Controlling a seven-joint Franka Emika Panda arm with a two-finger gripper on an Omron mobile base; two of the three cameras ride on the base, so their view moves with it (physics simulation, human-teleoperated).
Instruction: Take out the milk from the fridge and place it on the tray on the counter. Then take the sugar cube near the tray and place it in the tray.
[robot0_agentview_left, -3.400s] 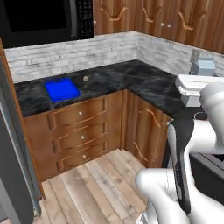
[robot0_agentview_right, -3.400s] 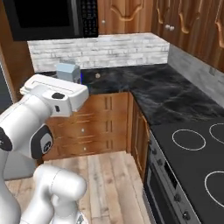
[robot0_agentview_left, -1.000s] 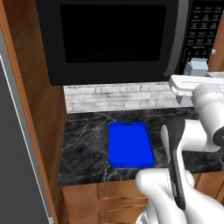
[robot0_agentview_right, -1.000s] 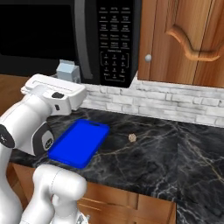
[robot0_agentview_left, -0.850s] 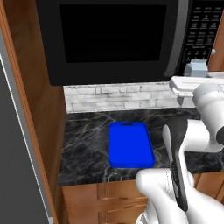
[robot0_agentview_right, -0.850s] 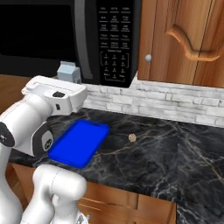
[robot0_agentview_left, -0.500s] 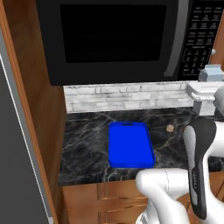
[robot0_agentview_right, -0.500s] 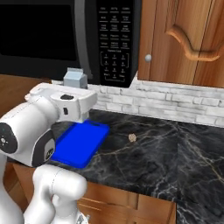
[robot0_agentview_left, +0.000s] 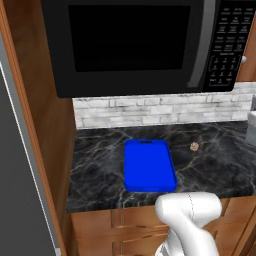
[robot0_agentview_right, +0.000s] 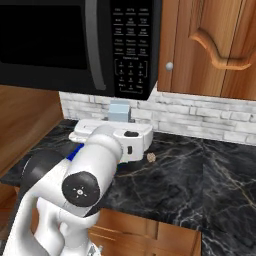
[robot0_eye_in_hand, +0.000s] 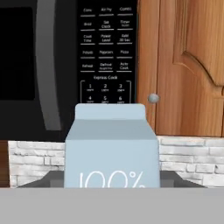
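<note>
The milk (robot0_eye_in_hand: 111, 148), a pale blue-grey gabled carton, sits upright between my gripper's (robot0_eye_in_hand: 111, 181) grey fingers (robot0_eye_in_hand: 48, 180), which are shut on its sides. In the right base view the milk (robot0_agentview_right: 120, 111) rises above my white hand, and the gripper (robot0_agentview_right: 120, 121) hovers over the black counter (robot0_agentview_right: 200, 180) beside the sugar cube (robot0_agentview_right: 151, 157). The blue tray (robot0_agentview_left: 149, 165) lies flat on the counter (robot0_agentview_left: 95, 170) below the microwave. A small brown sugar cube (robot0_agentview_left: 194, 146) rests just right of it. A sliver of the tray (robot0_agentview_right: 75, 151) shows behind my arm.
A black microwave (robot0_agentview_left: 135, 45) hangs low over the counter, its keypad (robot0_eye_in_hand: 106, 65) straight ahead of the hand. A wooden cabinet door (robot0_agentview_right: 210, 45) is to its right. The fridge (robot0_agentview_left: 20, 200) stands grey at the far left. Brick backsplash (robot0_agentview_left: 160, 110) closes the back.
My hand with the milk has swung to the right and forward over the counter, off the right side of the left base view. Tray and sugar cube have stayed put.
</note>
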